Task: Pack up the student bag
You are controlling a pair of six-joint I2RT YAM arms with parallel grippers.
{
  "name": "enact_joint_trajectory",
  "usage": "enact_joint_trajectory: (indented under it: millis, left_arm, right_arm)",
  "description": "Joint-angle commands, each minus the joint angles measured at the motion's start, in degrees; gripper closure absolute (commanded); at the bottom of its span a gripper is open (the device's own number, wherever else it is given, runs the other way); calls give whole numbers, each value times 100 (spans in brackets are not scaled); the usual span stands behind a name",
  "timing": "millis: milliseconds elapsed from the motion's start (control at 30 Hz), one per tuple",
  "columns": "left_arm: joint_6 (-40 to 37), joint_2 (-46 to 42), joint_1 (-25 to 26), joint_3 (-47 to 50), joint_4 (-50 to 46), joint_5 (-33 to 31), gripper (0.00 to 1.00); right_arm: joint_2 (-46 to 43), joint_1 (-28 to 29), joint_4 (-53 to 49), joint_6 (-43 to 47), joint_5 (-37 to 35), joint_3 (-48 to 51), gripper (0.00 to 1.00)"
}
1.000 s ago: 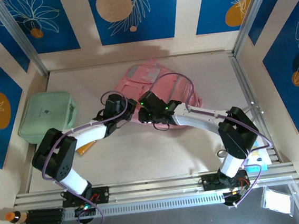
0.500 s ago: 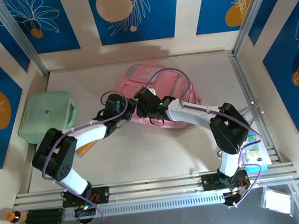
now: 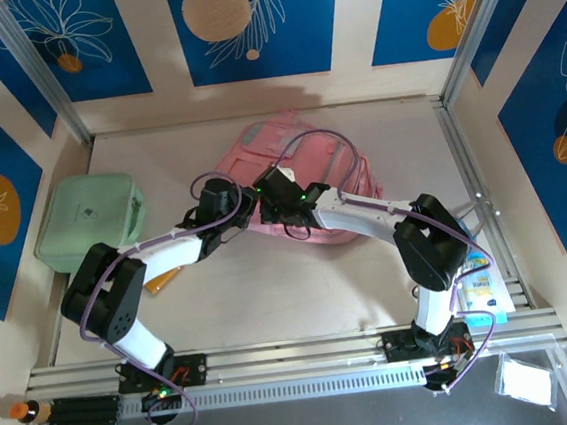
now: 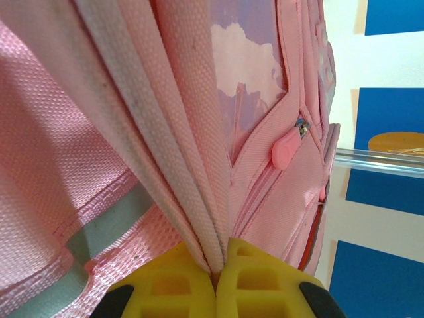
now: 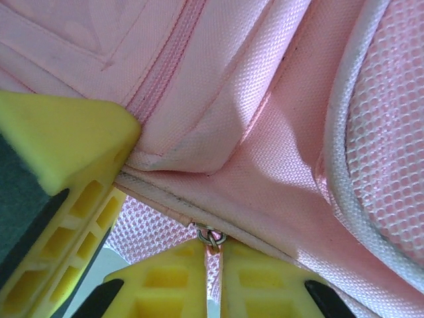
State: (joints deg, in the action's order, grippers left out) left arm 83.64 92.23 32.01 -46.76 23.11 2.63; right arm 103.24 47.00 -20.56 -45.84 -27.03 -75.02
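The pink student bag (image 3: 303, 155) lies at the back middle of the table. My left gripper (image 3: 247, 210) is at its near left edge; in the left wrist view the yellow fingertips (image 4: 220, 257) are shut on a bunched fold of the bag's pink fabric (image 4: 179, 112), and a pink zipper tab (image 4: 286, 147) shows further up. My right gripper (image 3: 272, 199) is right beside it. Its fingers (image 5: 213, 255) are closing on the bag's small metal zipper ring and pink pull (image 5: 212, 237) along the seam. The left gripper's yellow finger (image 5: 59, 142) shows at the left of the right wrist view.
A mint-green case (image 3: 88, 219) stands at the left wall. An orange item (image 3: 162, 277) lies under the left arm. A printed packet (image 3: 482, 296) lies by the right arm's base. An aluminium rail (image 3: 297, 352) runs along the near edge.
The right gripper shifted slightly towards the back of the table, beside the left gripper, and its elbow swung in. The left arm has stayed put on the fabric.
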Motion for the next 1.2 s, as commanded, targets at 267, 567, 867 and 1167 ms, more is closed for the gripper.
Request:
enact_joint_trajectory:
  millis: [267, 567, 867, 1167]
  left_arm:
    - [-156, -144, -54, -96, 359, 307, 98]
    - [-150, -15, -90, -139, 487, 456, 98]
    - [-139, -3, -96, -175, 508, 572, 98]
    - [-85, -3, -90, -141, 552, 615, 97]
  right_arm:
    - [-486, -261, -991, -303, -94, 248, 94]
    - [-882, -263, -1043, -485, -54, 656, 94]
    - [-847, -7, -67, 10, 615, 724, 70]
    - [-348, -57, 8, 122, 301, 417, 60]
